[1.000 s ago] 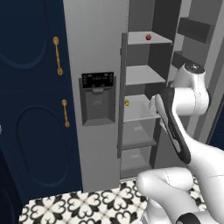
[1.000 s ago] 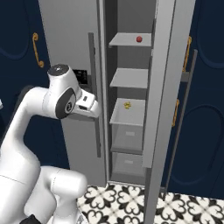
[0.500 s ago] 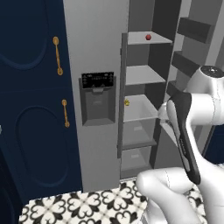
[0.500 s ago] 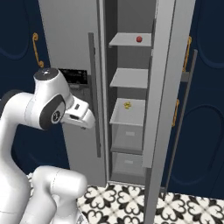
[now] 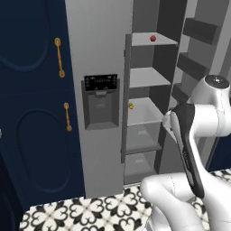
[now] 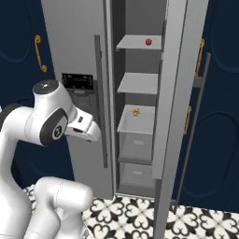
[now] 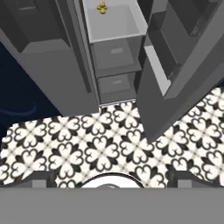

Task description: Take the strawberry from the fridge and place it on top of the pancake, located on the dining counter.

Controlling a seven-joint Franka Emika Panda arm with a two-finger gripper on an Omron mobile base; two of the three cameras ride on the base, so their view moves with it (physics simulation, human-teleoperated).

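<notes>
Main risk from there: the open fridge (image 6: 79,42) door stood close beside the shelf column, so the arm swinging up to the top shelf could clip the door's edge or a lower shelf lip. Strawberry (image 5: 153,38) was tiny and round, sitting loose on the fridge's top shelf near its front edge. A sloppy approach could nudge it backward or roll it off.

Small yellow item (image 6: 136,112) lay on the fridge's third shelf down, an easy wrong target since the hand camera pointed at it and the drawers below, with patterned floor tiles (image 7: 100,144) in front of the fridge.

Gripper (image 7: 109,177): just the tips at the frame's bottom corners, probably spread wide with nothing between them, but the view was poor.

Strawberry sat well above the hand, two fridge shelves higher than the yellow item, well apart from the fingers.
</notes>
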